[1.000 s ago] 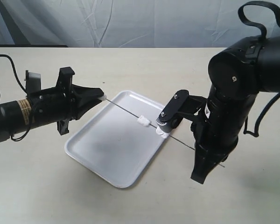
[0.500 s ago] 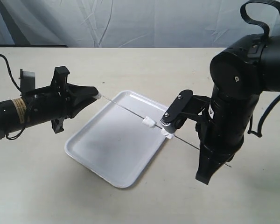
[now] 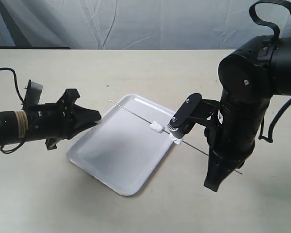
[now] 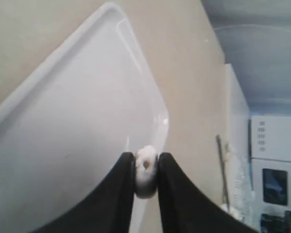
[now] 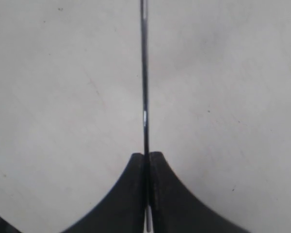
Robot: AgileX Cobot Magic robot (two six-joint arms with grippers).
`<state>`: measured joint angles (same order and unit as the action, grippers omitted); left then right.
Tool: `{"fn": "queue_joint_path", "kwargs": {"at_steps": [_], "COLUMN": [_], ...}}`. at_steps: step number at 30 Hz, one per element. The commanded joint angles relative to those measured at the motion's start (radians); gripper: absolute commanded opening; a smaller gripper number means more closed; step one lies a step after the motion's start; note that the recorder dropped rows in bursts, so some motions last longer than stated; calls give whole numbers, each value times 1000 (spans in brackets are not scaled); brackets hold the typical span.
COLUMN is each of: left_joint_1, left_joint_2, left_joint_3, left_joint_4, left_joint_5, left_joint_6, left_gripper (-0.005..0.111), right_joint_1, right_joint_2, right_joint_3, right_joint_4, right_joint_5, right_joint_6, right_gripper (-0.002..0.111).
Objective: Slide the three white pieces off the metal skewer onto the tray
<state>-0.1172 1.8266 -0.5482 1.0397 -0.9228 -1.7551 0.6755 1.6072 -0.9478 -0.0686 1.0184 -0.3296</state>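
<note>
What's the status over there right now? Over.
Left tool shut on one white piece, clear of the metal skewer. Right tool shut on the skewer. Two white pieces on it, at the edge of the tray. Nothing blocking.

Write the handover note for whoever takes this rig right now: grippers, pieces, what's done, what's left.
Left gripper: shut on the loose piece, which is off the skewer, by the tray edge.
Right gripper: shut on the skewer, holding it slanted above the tray.
Done: one piece pulled off, not yet released.
Left: drop it on the tray, then slide off the second piece and third piece, both threaded toward the right arm's end.
</note>
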Motion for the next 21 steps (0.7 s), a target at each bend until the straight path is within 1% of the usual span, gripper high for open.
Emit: {"fn": "queue_joint_path", "kwargs": {"at_steps": [1, 5, 9, 11, 14, 15, 17, 21], "left_joint_1": [-12, -54, -112, -136, -155, -155, -155, -146], "left_joint_2": [3, 3, 3, 3, 3, 3, 3, 3], "left_joint_3": [0, 0, -2, -10, -31, -38, -42, -42], "left_joint_4": [98, 89, 31, 18, 30, 30, 28, 32], "left_joint_5": [73, 76, 147, 177, 193, 188, 171, 31], "left_joint_6": [13, 56, 120, 143, 143, 143, 134, 108], "left_gripper": [18, 18, 18, 22, 33, 36, 36, 35], "right_joint_1": [-1, -1, -1, -1, -1, -1, -1, -1], "right_joint_2": [-10, -10, -10, -10, -10, -10, -10, -8], "right_joint_3": [5, 5, 5, 5, 5, 5, 5, 5], "right_joint_4": [-11, -11, -6, -2, -1, -1, -1, 1], "right_joint_5": [-4, -8, -16, -20, -22, -22, -29, -86], "right_joint_6": [15, 17, 26, 28, 37, 41, 42, 66], "right_gripper": [-1, -1, -1, -1, -1, -1, -1, -1]}}
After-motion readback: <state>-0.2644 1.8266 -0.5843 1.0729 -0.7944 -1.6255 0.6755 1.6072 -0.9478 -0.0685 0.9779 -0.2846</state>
